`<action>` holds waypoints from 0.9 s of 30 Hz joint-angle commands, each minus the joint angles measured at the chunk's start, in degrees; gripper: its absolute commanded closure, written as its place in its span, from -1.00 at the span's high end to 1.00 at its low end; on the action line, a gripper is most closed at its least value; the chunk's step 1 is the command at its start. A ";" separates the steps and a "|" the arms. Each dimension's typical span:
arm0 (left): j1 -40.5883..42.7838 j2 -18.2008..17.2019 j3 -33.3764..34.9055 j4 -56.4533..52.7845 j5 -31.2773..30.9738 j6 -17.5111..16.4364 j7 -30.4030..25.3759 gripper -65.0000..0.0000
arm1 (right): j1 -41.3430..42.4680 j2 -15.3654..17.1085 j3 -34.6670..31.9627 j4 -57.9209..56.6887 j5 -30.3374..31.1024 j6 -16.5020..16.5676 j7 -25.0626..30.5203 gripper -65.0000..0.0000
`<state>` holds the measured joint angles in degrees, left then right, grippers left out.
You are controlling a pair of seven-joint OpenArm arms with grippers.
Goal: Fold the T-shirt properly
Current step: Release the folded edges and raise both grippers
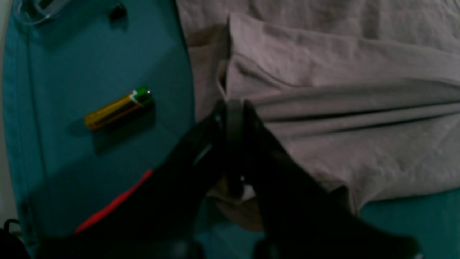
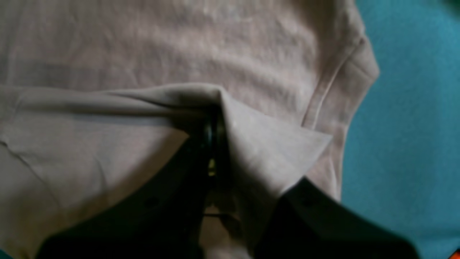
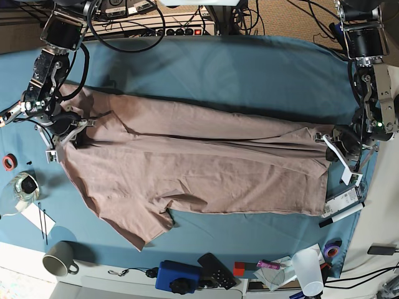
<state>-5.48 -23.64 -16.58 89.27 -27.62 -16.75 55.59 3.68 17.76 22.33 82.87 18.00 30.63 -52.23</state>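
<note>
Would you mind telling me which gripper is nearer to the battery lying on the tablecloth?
Left. The left gripper, shut on the T-shirt edge, sits just beside the battery. The right gripper grips the shirt's opposite end, far away.

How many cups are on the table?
2. A grey mug sits at the table's near left corner, and a white cup stands upside down at the near right corner. More may hide among the clutter.
</note>
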 commanded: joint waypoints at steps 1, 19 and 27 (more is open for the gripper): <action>-1.07 -1.11 -0.44 0.87 0.59 0.24 -1.22 -1.00 | 1.97 1.16 0.22 0.90 -0.09 -0.63 1.46 -1.00; -1.05 -0.96 -0.44 0.70 5.27 0.26 -6.36 -1.00 | 6.97 1.16 0.22 -7.23 -1.11 -0.46 4.74 -1.00; -1.07 -0.96 -0.44 0.70 6.45 0.24 -9.14 -0.40 | 7.91 1.16 0.22 -7.23 -1.11 0.00 4.76 -1.00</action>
<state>-5.48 -23.64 -16.64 89.21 -20.80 -16.51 47.86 10.11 17.82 22.33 74.72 16.38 30.85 -49.17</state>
